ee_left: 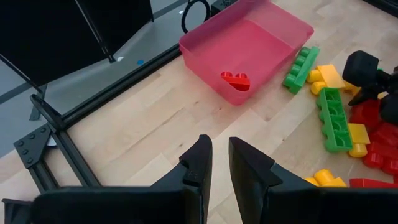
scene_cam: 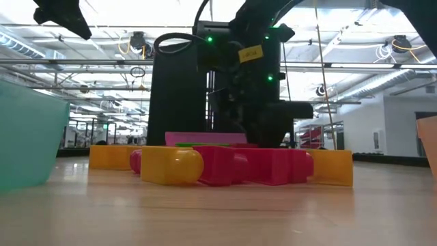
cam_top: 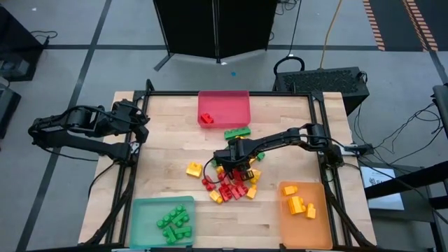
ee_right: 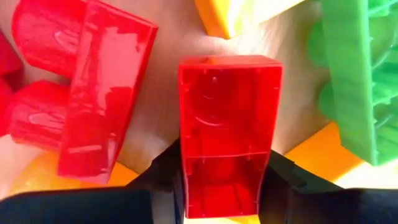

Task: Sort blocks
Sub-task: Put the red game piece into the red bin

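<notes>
Red, green and yellow-orange blocks lie in a loose pile (cam_top: 231, 183) on the wooden table's middle. My right gripper (cam_top: 234, 162) stands over the pile's far side, pointing down, shut on a red block (ee_right: 227, 137) whose hollow underside faces up. Beside it lie another red block (ee_right: 93, 93) and a green block (ee_right: 360, 81). My left gripper (ee_left: 219, 162) hangs above the table's left edge (cam_top: 140, 126), clear of everything, its fingers a narrow gap apart. My right gripper pinches the red block's two long sides (ee_right: 186, 180) between its two fingers (ee_right: 283, 180), at one end of the block. The fingers come from above, pointing down. The block sits among the other blocks; lifted or resting, I cannot tell.
A red tray (cam_top: 241, 115) with one red block stands at the far middle. A green tray (cam_top: 143, 224) with green blocks is at the near left, an orange tray (cam_top: 318, 224) with orange blocks at the near right. A long green block (cam_top: 237, 132) lies near the red tray.
</notes>
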Tool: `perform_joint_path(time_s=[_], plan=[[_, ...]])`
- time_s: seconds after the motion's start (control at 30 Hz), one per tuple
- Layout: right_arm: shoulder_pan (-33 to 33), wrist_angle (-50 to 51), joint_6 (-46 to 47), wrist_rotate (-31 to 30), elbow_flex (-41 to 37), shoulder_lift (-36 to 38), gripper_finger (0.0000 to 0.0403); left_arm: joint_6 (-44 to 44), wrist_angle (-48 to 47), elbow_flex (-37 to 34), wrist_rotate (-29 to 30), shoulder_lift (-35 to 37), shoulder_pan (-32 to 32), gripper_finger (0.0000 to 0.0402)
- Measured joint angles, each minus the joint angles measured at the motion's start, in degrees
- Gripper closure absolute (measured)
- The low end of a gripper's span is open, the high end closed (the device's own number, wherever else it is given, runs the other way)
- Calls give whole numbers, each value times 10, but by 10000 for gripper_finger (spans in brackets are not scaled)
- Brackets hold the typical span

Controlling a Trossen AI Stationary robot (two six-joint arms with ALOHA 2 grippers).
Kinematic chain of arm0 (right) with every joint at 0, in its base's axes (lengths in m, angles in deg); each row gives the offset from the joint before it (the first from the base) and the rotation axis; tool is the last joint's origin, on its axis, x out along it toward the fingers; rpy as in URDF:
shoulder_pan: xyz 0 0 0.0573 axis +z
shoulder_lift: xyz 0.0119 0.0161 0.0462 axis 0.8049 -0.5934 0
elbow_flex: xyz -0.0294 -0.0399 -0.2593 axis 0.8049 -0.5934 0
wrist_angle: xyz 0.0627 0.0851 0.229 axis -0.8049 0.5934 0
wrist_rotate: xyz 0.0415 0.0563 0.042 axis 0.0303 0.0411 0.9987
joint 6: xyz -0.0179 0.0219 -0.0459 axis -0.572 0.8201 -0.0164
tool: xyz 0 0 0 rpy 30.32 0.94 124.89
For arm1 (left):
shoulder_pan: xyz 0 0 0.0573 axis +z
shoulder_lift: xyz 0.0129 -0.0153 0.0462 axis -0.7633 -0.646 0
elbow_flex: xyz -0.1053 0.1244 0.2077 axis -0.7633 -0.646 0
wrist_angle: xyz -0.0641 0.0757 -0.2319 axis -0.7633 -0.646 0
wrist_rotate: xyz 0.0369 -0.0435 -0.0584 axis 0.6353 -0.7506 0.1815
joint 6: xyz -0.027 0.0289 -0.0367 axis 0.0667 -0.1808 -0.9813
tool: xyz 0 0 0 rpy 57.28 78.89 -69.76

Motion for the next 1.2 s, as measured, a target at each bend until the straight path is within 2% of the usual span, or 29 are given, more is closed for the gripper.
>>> perform_joint_path(time_s=[0.27, 0.53, 0.83, 1.03, 1.2], plan=[[0, 40, 12, 4, 50, 0, 289, 0, 0, 0, 0, 0, 0, 343], [-19, 105, -22, 6, 167, 0, 289, 0, 0, 0, 0, 0, 0, 343], [-140, 84, 1, 6, 295, 0, 289, 0, 0, 0, 0, 0, 0, 343], [-243, 38, 65, 32, 307, 0, 289, 4, 0, 0, 1, 0, 0, 343], [-297, 34, 88, 37, 306, -8, 289, 4, 0, 0, 2, 0, 0, 343]])
